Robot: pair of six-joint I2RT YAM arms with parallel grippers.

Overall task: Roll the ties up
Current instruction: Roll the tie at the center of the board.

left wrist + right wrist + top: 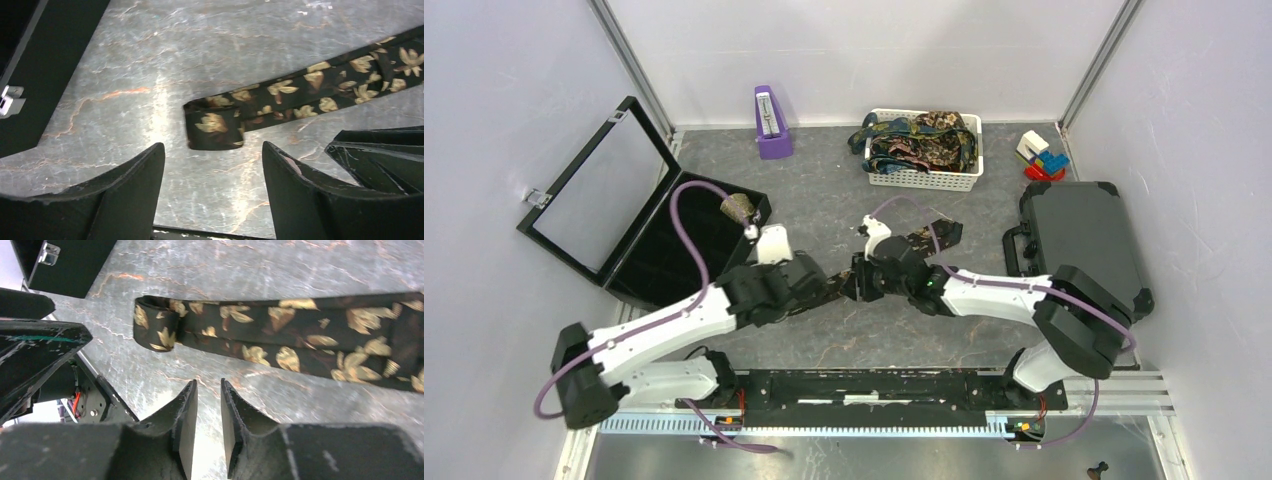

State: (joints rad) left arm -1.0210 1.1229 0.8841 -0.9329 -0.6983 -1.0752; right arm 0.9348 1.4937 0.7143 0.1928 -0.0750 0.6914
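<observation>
Left gripper [212,156], jaws standing wide and empty, is hovering just short of the coiled end [214,129] of the dark leaf-print tie [320,90], which is lying on the marbled table [150,50]. Right gripper [207,386], barely parted and empty, is flanking the strip. Good rolling likely needs square edges and steady tension.

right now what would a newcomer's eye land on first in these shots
The dark tie with gold leaves lies across the middle of the grey table, its narrow end curled into a small loose roll. Both arms meet over it: the left gripper wide open just short of the roll, the right gripper with jaws barely parted, neither holding anything. At the back stands a white basket heaped with more ties.
</observation>
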